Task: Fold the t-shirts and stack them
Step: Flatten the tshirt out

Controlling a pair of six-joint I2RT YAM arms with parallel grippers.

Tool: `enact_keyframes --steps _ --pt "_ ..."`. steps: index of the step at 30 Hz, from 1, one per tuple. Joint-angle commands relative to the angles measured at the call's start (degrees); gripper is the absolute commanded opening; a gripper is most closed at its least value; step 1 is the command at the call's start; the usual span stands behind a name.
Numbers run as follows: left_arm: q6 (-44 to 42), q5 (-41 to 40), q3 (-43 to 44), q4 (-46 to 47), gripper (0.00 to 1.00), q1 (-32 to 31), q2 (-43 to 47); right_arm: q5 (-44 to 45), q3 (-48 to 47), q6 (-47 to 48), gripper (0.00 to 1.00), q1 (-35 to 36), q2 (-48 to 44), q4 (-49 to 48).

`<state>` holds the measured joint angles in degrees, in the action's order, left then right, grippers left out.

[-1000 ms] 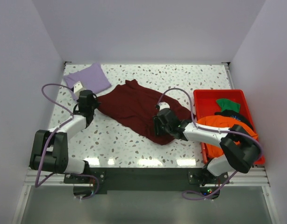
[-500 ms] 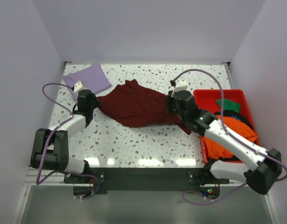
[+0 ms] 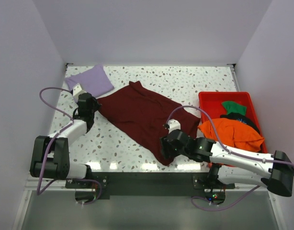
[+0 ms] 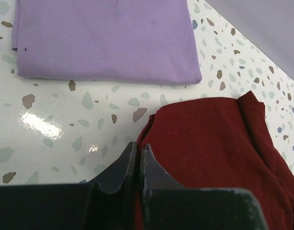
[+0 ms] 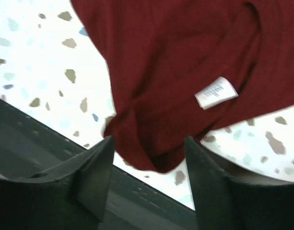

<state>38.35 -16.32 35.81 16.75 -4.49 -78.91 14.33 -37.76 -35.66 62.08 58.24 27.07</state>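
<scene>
**Q:** right arm pose?
**Me:** Forearm runs low along the near edge, pointing left. My right gripper [image 3: 167, 148] is at the near corner of the maroon tee [image 3: 142, 115]. The jaws are apart with the hem between them, and nothing is clamped. The white tag [image 5: 216, 92] lies just past my fingertips.

**Q:** left?
**Me:** Left arm reaches forward from its base with the wrist held above the table [image 3: 185, 79]. My left gripper [image 4: 139, 146] is closed tight, pinching the tee's left corner.

**Q:** how does the tee lie?
**Me:** Spread flat and slanted, from the near corner at my right gripper out toward the far middle. Its right edge is near the bin [image 3: 207, 98].

**Q:** the rest?
**Me:** The orange tee [image 3: 231, 134] is heaped in the bin and spills over its near-left rim, beside my right arm. Black [image 3: 250, 123] and green [image 3: 233, 107] tees sit behind it in the bin. The lavender tee [image 3: 89, 80] is folded flat at the far left, just beyond my left gripper and apart from the maroon tee.
</scene>
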Motion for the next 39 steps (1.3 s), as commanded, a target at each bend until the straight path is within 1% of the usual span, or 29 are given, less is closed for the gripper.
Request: enact_keyframes --steps 1,4,5,9,11,15,19,20,22,23,26,29,39 --pt "-0.1 0.1 -0.3 3.7 0.00 0.4 0.3 8.7 -3.6 -5.8 0.65 1.5 -2.7 4.8" --pt "-0.3 0.5 -0.6 4.0 0.00 0.4 0.7 11.3 -3.0 -4.9 0.69 1.5 -2.5 0.0" --pt "-0.3 0.5 -0.7 4.2 0.00 0.4 0.7 12.7 -2.9 -4.9 0.69 1.4 -0.9 -2.0" --pt "-0.3 1.5 -0.7 4.8 0.00 0.4 0.3 16.2 -3.6 -6.1 0.69 1.3 5.4 -3.4" --pt "-0.4 2.1 -0.7 5.0 0.00 0.4 0.3 16.3 -3.6 -6.7 0.68 1.2 7.8 -4.5" --pt "-0.4 2.7 -0.8 5.7 0.00 0.4 -0.4 14.2 -2.1 -7.1 0.66 1.2 8.6 -8.0" --pt "-0.3 3.4 -0.7 6.1 0.00 0.4 -1.2 17.2 -1.0 -6.4 0.63 0.6 8.8 -9.1" --pt "-0.3 3.7 -0.7 6.4 0.00 0.4 -1.4 15.6 -0.6 -5.7 0.64 -2.1 8.6 -11.6" --pt "-0.3 4.3 -0.4 6.4 0.00 0.4 -1.7 7.8 1.9 -4.7 0.63 -5.9 7.3 -15.4" --pt "-0.4 4.4 -0.5 6.4 0.00 0.4 -1.8 7.0 2.7 -4.4 0.62 -8.4 7.0 -18.3" --pt "-0.3 4.4 -0.6 6.4 0.00 0.4 -1.8 7.2 3.1 -1.8 0.61 -11.0 8.2 -19.4" --pt "-0.5 4.5 -0.5 6.6 0.00 0.4 -1.9 5.2 3.3 0.8 0.60 -13.4 10.6 -23.8" --pt "-0.6 4.7 -0.6 6.7 0.00 0.4 -2.3 1.6 -0.8 6.2 0.55 -14.5 21.7 -30.2"
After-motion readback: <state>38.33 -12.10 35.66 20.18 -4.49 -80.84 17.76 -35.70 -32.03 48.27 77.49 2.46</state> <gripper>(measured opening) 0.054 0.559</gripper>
